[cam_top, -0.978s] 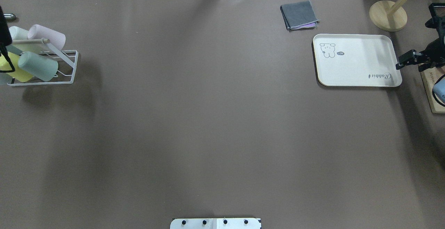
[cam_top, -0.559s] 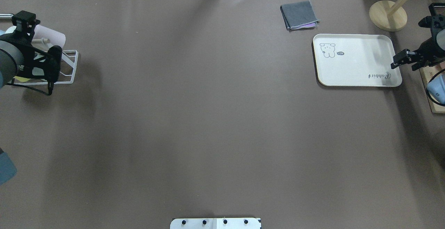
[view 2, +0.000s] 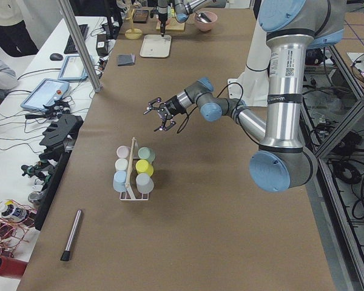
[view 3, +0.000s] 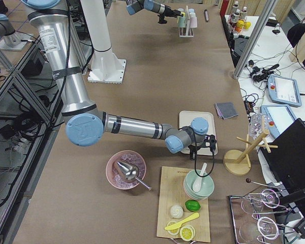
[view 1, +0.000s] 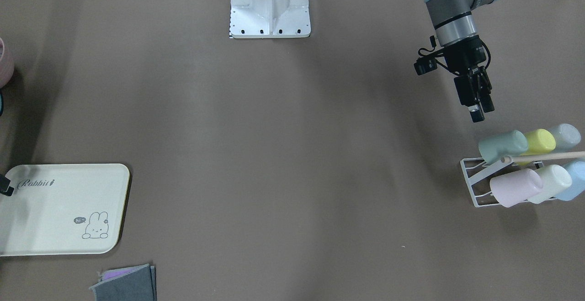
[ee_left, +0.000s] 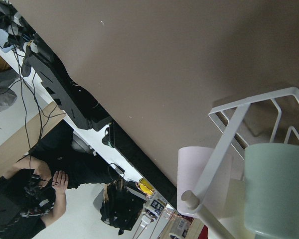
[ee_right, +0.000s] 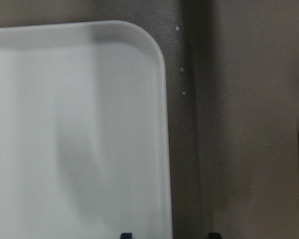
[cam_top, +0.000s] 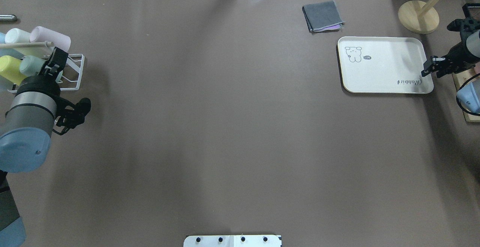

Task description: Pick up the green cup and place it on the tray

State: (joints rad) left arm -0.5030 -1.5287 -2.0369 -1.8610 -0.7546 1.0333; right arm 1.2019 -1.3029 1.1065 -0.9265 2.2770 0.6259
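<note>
The left pincer [view 1: 482, 112] is held spread and empty, the green cup [view 1: 502, 145] just ahead of it. The yellow cup [view 1: 539, 141] beyond could be knocked by a skewed approach

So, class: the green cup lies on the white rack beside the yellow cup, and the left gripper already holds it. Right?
Not quite. The left gripper holds nothing; the front-facing view shows it apart from the green cup, which lies on the white rack beside the yellow cup.

Long brown-covered table [cam_top: 225, 134]; white side desk [view 2: 6, 188] cluttered with cables; aluminium post [view 2: 80, 45]; bright even light.
</note>
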